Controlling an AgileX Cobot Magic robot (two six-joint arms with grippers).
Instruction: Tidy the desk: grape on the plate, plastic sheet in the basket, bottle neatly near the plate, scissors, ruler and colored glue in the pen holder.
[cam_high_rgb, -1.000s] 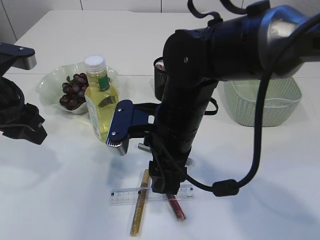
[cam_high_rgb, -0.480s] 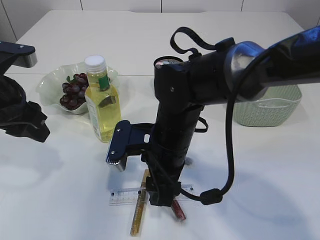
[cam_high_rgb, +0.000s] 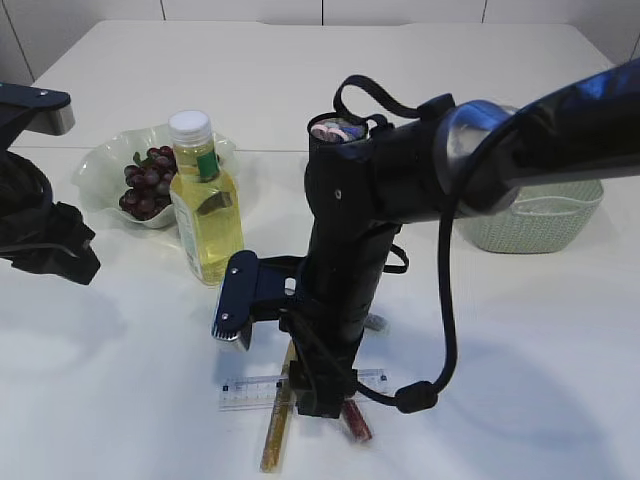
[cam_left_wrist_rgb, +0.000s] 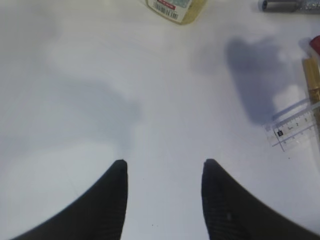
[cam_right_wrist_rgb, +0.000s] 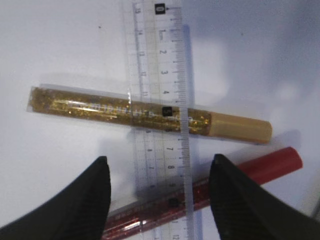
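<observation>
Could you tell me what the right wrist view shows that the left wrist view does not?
Only the right wrist view shows the right gripper, open, above the full gold glue tube and the red glue tube under the clear ruler. Only the left wrist view shows the left gripper, open over bare table, and the bottle's base. Both show the ruler and gold tube.

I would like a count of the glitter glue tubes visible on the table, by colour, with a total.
Gold glue tube: 1
Red glue tube: 1
Silver glue tube: 1
Total: 3
</observation>
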